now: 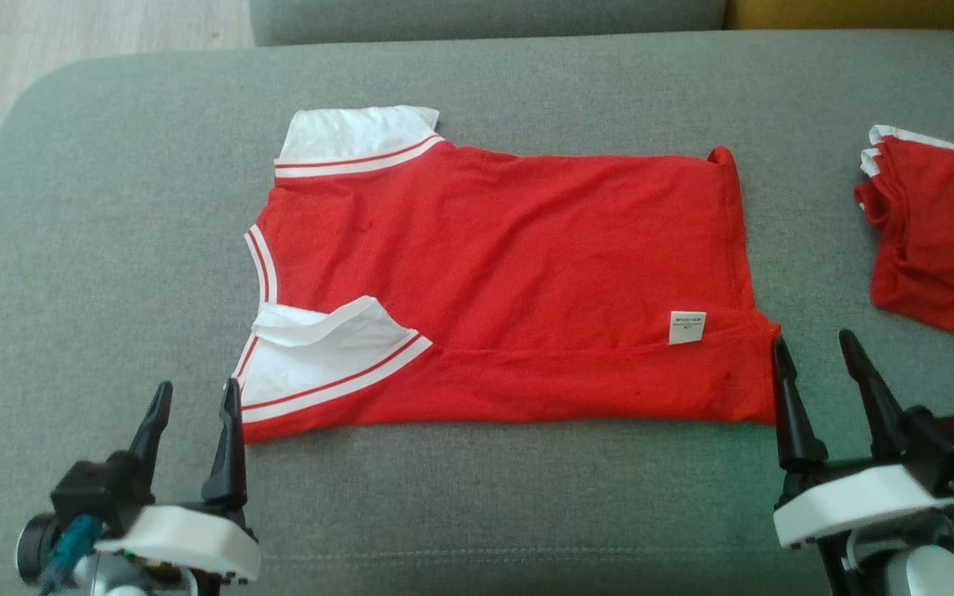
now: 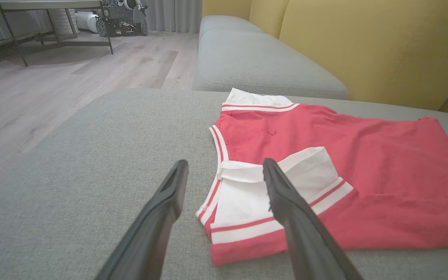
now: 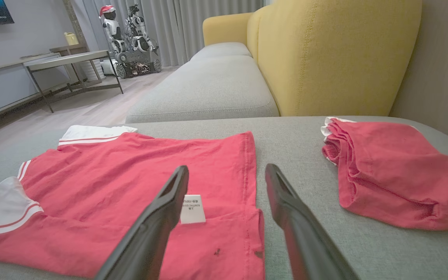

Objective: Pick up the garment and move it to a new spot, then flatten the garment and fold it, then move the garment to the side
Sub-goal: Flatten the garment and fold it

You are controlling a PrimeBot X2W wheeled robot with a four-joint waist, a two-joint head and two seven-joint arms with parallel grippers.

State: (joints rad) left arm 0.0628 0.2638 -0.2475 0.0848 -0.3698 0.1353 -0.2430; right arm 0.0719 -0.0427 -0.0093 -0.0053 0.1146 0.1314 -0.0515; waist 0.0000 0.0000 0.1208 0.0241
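Observation:
The garment [image 1: 510,265] is a red T-shirt with white sleeves, lying spread out on the grey cushion [image 1: 113,248] with its near long edge folded up over the body. Its collar end points left and its hem end, with a small white label [image 1: 686,326], points right. My left gripper [image 1: 195,397] stands open at the near left corner, just off the folded white sleeve [image 2: 247,194]. At the near right hem corner [image 3: 247,233] my right gripper [image 1: 812,348] is open too, holding nothing. Both grippers [image 2: 226,167] [image 3: 227,171] have empty gaps between their fingers.
A second red garment [image 1: 937,232], folded into a small bundle, lies at the cushion's right edge. Another grey seat cushion [image 3: 208,85] and yellow backrests [image 3: 333,54] lie beyond. Wooden floor [image 2: 53,85], a metal-legged table [image 3: 72,62] and parked robots [image 3: 126,35] are off to the left.

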